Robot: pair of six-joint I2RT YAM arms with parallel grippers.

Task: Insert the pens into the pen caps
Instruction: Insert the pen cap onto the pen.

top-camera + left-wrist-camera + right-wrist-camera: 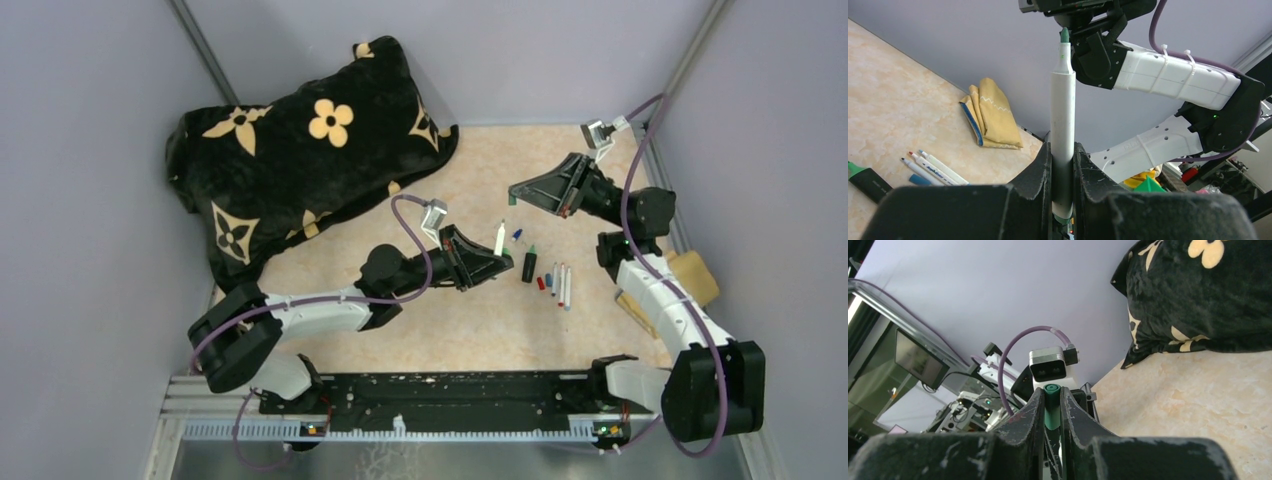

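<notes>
Pen is clamped by the left gripper above the table's middle; spare pens lie beside. Left wrist: green nib is aimed at the opposite arm for capping. Right wrist: green cap is pinched in the right gripper, awaiting it.

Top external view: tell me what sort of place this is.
Probably a robotics lab test cell: plain grey panels on aluminium posts wall in the table, a black mounting rail edges it, and a monitor stands outside.
</notes>
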